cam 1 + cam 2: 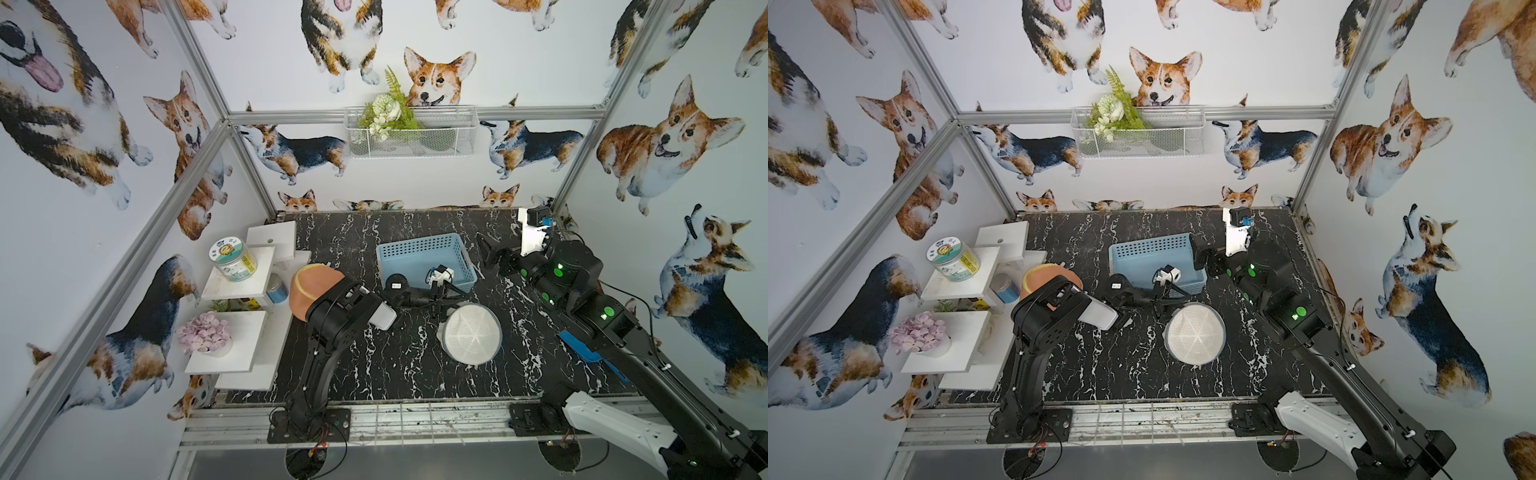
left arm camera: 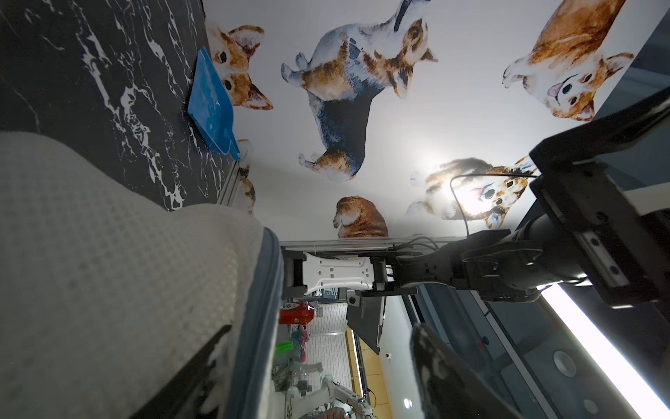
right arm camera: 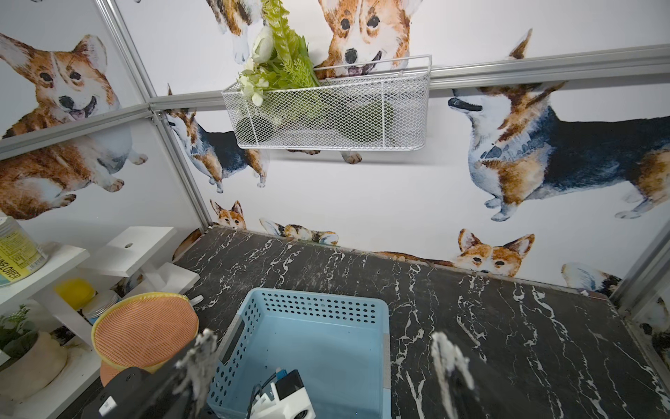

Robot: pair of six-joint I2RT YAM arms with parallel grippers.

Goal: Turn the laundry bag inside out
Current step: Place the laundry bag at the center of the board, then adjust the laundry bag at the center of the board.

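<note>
The black marbled table (image 1: pixel 374 374) sat inside corgi-papered walls. Nearest me, the white mesh laundry bag (image 1: pixel 471 333) lay domed on it, toward the front. The left gripper (image 1: pixel 445 302) was at its far edge, fingers wide and holding nothing. I judged the bag light, soft and springy, best pinched at the grey zip edging (image 2: pixel 261 308), which only the left wrist view showed close. Beyond, the right gripper (image 3: pixel 326 355) hung spread and empty by the blue basket (image 3: pixel 319 301); its wrist view missed the bag altogether.
</note>
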